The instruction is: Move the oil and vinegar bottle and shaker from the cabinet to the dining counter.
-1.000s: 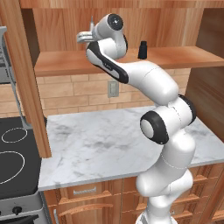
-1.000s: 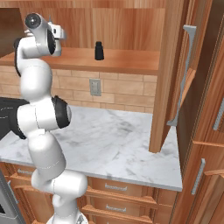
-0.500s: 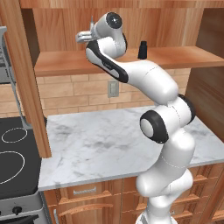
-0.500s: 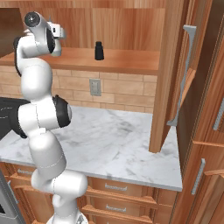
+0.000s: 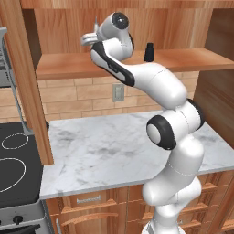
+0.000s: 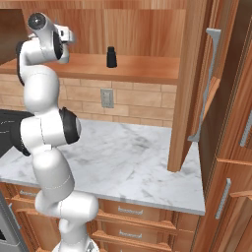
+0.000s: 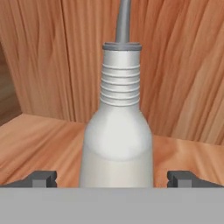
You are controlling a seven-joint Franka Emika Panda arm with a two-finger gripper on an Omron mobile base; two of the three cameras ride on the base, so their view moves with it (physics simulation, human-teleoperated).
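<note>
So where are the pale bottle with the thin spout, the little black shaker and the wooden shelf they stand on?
Pale grey-white pear-shaped bottle (image 7: 117,144): hand view, on its rounded shoulder.
Small black tapered shaker (image 6: 111,58): right base view, mid-body.
Reddish-brown wooden cabinet shelf (image 5: 187,59): left base view, bare plank right of the shaker.

The oil and vinegar bottle (image 7: 117,135) is standing on the cabinet (image 5: 192,59) shelf, right before its back wall, sitting between the gripper (image 7: 113,178) fingertips (one (image 7: 41,178) either side, both apart from it). The shaker (image 6: 112,57) is standing farther right along that shelf, above the worktop (image 6: 133,162).
</note>
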